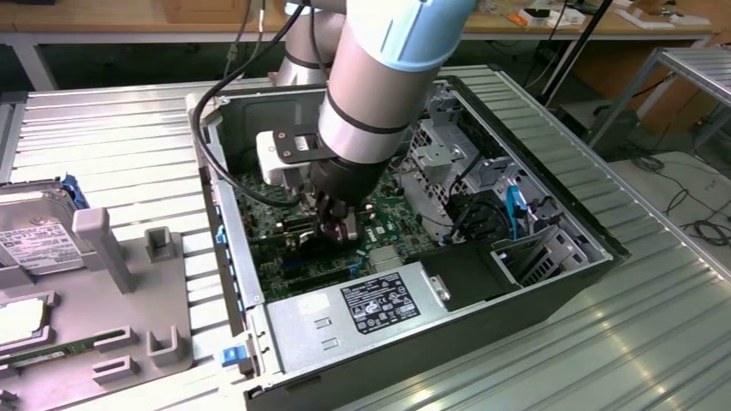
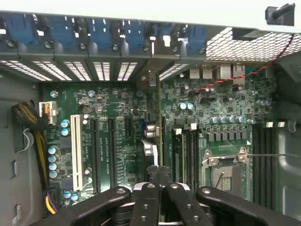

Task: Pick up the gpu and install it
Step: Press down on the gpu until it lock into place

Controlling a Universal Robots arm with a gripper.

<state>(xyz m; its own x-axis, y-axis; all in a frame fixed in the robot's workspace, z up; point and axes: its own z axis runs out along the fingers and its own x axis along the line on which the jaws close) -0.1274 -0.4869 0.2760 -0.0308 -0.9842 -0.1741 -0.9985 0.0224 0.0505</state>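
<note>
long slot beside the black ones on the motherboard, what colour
White, against the green motherboard; clearest in the wrist view.

One open computer case (image 1: 549, 282); one motherboard (image 2: 127, 141) inside; one power supply (image 1: 365, 312). One white slot (image 2: 74, 146), three long dark slots (image 2: 92, 150). One hard drive (image 1: 40, 235), one grey holder tray (image 1: 126, 291), one arm (image 1: 377, 94).

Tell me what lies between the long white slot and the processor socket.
In the wrist view: black expansion slots, then memory slots, between the white slot and processor socket.

Exterior view high, angled down, wrist view close — both share motherboard (image 1: 291, 244) (image 2: 117, 141)
</note>
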